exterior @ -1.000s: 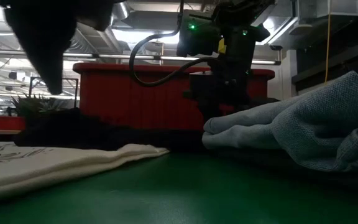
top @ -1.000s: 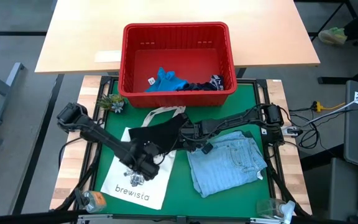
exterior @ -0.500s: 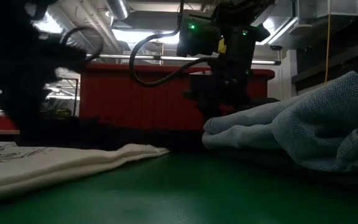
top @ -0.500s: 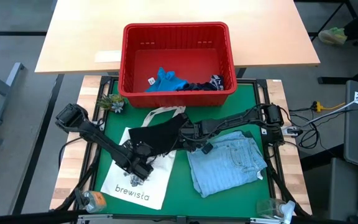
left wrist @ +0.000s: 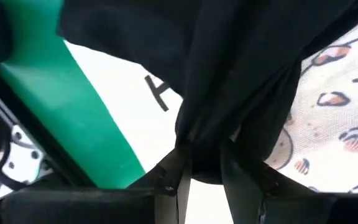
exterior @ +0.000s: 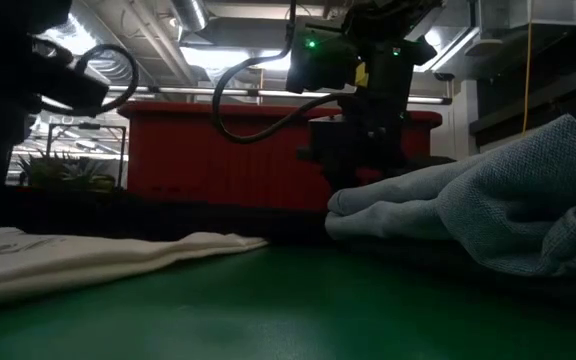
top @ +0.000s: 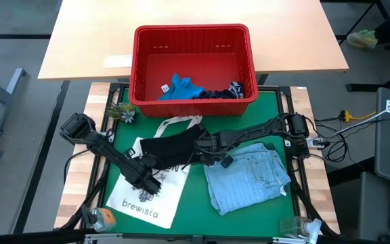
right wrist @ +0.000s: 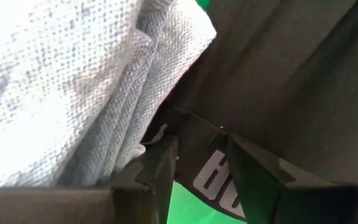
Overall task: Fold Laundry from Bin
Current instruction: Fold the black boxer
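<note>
Starting at the left of the high view, I am pinching a fold of the dark garment (top: 171, 147) in my left gripper (top: 146, 177), lower left of centre, over the white tote bag (top: 144, 203). In my left wrist view the black cloth (left wrist: 229, 74) is bunching down between my fingers (left wrist: 180, 177), which are closed narrowly on it, with the bag's print showing on either side. My judgement: I should be drawing this edge out flat and low, keeping the bag from dragging along underneath.

Toward the middle, my right gripper (top: 205, 152) is lying across the mat, holding the other side of the same dark garment. My right wrist view shows dark fabric with a printed label (right wrist: 219, 177) caught between my fingers (right wrist: 160, 168), which are set a bit wider than the left pair, with the light denim jeans (right wrist: 61, 81) pressing just beside them. I am judging that both grips need even tension so the cloth spreads without twisting, and that I must not snag the denim.

Right of centre, the denim jeans are resting in a folded heap on the green mat (top: 276, 108). At the upper centre, the red bin (top: 193, 32) is holding a bright blue piece (top: 180, 87) and a dark navy one (top: 222, 93), waiting.
</note>
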{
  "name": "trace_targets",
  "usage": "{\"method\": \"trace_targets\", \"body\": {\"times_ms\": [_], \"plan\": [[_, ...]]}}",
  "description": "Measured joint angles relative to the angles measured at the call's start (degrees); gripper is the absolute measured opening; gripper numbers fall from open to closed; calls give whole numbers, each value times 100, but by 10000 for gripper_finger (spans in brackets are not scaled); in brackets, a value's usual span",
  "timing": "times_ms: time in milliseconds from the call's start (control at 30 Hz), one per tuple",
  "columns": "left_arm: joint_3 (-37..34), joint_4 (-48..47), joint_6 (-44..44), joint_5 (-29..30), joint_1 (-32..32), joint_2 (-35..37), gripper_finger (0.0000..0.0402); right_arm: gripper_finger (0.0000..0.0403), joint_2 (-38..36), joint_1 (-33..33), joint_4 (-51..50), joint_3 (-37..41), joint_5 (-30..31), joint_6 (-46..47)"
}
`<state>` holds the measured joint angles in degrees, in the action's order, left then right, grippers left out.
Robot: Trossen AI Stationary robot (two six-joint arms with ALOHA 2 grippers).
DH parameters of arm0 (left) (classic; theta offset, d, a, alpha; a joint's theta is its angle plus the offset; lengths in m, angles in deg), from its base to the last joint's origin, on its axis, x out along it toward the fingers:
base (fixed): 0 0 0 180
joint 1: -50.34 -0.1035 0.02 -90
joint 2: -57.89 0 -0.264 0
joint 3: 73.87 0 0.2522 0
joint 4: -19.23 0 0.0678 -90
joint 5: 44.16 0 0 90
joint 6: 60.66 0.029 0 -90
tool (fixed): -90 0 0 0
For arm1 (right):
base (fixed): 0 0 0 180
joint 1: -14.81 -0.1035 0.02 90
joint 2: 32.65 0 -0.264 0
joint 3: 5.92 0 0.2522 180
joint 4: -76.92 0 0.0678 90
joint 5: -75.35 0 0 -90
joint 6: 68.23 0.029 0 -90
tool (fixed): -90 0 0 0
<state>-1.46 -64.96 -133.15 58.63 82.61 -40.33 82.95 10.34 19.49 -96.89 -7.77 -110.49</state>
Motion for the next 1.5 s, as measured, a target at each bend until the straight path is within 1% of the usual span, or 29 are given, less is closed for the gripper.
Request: {"method": "trace_targets", "body": {"times_ms": [100, 267, 400, 733, 833, 967, 1100, 1233, 1300, 1367, 1500], "plan": [[151, -210, 94, -4, 0, -2, 80, 151, 6, 0, -56, -48, 5, 0], [416, -212, 369, -36, 0, -2, 80, 151, 31, 0, -267, -295, -1, -4], [576, -191, 413, -38, 0, -2, 80, 151, 38, 0, -438, -461, -9, -5], [688, -159, 364, -89, 2, -4, 82, 151, 38, 0, -632, -494, -3, -7], [688, -158, 361, -87, 2, -4, 97, 151, 36, 0, -626, -498, -5, -7], [688, -117, 180, -80, -2, -4, 129, 151, 25, 0, -611, -503, -40, -7], [688, 271, 104, -78, -24, -4, 158, 151, 96, 0, -571, -495, -40, -8], [688, 771, 243, -75, -24, -6, 171, 151, 193, -2, -530, -476, 36, -8], [688, 1063, 490, -73, -20, -6, 172, 144, 211, -7, -532, -476, 109, -7], [688, 1344, 700, 1, -17, -6, 171, 128, 215, -7, -532, -476, 131, -7], [688, 1835, 859, 531, -17, -6, 169, 70, 221, -4, -515, -476, 171, -9]]}}
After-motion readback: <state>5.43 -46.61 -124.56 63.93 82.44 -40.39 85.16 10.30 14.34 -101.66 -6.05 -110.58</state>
